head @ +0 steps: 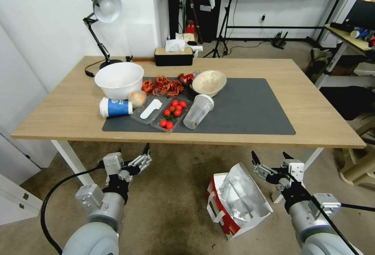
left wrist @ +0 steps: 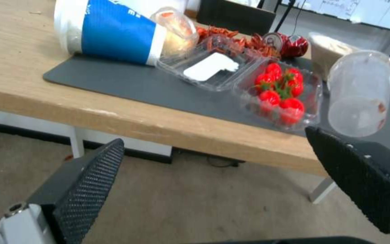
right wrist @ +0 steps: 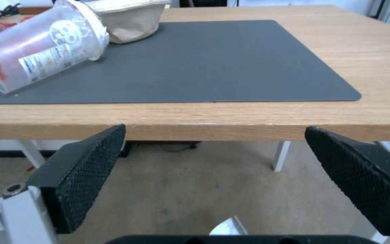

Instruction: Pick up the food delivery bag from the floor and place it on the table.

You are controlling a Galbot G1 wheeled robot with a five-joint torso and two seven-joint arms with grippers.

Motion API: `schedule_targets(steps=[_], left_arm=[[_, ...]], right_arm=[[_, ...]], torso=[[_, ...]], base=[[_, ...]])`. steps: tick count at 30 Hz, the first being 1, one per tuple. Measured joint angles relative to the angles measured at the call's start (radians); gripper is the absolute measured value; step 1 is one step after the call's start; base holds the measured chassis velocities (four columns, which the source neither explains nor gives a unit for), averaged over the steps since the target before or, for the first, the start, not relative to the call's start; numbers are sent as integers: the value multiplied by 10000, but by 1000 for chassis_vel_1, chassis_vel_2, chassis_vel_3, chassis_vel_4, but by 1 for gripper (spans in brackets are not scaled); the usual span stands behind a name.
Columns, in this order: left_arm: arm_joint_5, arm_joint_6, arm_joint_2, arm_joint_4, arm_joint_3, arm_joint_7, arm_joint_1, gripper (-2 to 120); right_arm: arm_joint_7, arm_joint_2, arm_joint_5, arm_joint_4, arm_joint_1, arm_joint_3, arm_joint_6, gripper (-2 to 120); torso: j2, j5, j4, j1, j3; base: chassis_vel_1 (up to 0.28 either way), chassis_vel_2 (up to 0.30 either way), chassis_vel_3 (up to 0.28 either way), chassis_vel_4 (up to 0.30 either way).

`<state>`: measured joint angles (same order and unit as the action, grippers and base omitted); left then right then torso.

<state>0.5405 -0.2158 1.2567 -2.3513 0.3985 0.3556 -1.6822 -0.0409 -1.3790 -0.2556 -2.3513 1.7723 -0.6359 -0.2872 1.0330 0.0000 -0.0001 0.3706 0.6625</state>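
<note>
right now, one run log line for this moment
bag on floor, ungrasped | left gripper open, idle | right gripper open beside bag | table waiting

Two arms, rounded pale grey-silver shells, each narrowing to a black collar at the wrist, small boxy silver-white modules with screws bolted on top. Left gripper (head: 145, 150) and right gripper (head: 270, 156): silver linkage bodies, black pointed fingers. Wrist views: finger pads (left wrist: 89, 184) black with fine cross-hatch texture, white metal bracket with a round screw at base. Thick black cable loops off each forearm, possibly into the wrist module
</note>
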Motion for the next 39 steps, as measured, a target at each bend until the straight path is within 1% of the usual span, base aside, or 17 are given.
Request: schedule_targets(steps=[1, 5, 6, 7, 9, 10, 14, 19, 22, 28, 31, 32, 35, 37, 39], left_arm=[[0, 0, 0, 0, 0, 0, 0, 100], [-365, 221, -35, 232, 23, -146, -26, 100], [-365, 221, -35, 232, 23, -146, -26, 100], [-485, 358, -38, 349, 23, -198, -24, 100], [-1050, 936, -13, 745, -7, -295, -29, 100], [-1050, 936, -13, 745, -7, -295, -29, 100], [-1492, 1477, -3, 1068, -25, -433, -125, 100], [-1578, 1712, 6, 1269, -48, -440, -117, 100], [-1848, 2041, 41, 1449, -97, -436, -162, 100], [-1896, 2403, 44, 1645, -86, -427, -211, 100], [-1841, 2765, 29, 1767, -124, -455, -192, 100], [-1841, 2765, 29, 1767, -124, -455, -192, 100], [-1861, 3107, 35, 1925, -175, -511, -171, 100], [-1874, 3153, 37, 1956, -177, -520, -171, 100], [-1915, 3315, 38, 2038, -182, -614, -215, 100]], right_arm=[[0, 0, 0, 0, 0, 0, 0, 100], [-25, -85, 636, 141, 46, 50, 536, 100], [-25, -85, 636, 141, 46, 50, 536, 100], [-35, -124, 787, 194, 60, 68, 714, 100], [-82, -254, 1017, 321, 92, 128, 1014, 100], [-82, -254, 1017, 321, 92, 128, 1014, 100], [-93, -445, 1311, 566, 172, 202, 1465, 100], [-36, -480, 1408, 817, 173, 218, 1779, 100], [248, -446, 1408, 996, 164, 166, 1937, 100], [499, -382, 1380, 1104, 168, 98, 2195, 100], [719, -380, 1385, 1251, 169, 52, 2735, 100], [719, -380, 1385, 1251, 169, 52, 2735, 100], [881, -437, 1467, 1457, 199, 15, 3397, 100], [899, -445, 1479, 1488, 211, 3, 3497, 100], [964, -454, 1478, 1576, 270, -26, 3774, 100]], torso=[[0, 0, 0, 0, 0], [-332, 0, 0, -148, -184], [-332, 0, 0, -148, -184], [-404, -1, 0, -183, -222], [-574, -1, 0, -257, -320], [-574, -1, 0, -257, -320], [-835, -1, 0, -369, -471], [-1019, -1, 0, -450, -572], [-1217, 0, 0, -540, -680], [-1459, 0, 0, -636, -822], [-1627, 0, 0, -706, -921], [-1627, 0, 0, -706, -921], [-1821, 0, 0, -791, -1030], [-1855, 0, 0, -806, -1049], [-2003, 0, 0, -871, -1134]], base=[[0, 0, 0, 0], [0, 0, 0, 0], [0, 0, 0, 0], [0, 0, 0, 0], [0, 0, 0, 0], [0, 0, 0, 0], [0, 0, 0, 0], [0, 0, 0, 0], [0, 0, 0, 0], [0, 0, 0, 0], [0, 0, 0, 0], [0, 0, 0, 0], [0, 0, 0, 0], [0, 0, 0, 0], [0, 0, 0, 0]])
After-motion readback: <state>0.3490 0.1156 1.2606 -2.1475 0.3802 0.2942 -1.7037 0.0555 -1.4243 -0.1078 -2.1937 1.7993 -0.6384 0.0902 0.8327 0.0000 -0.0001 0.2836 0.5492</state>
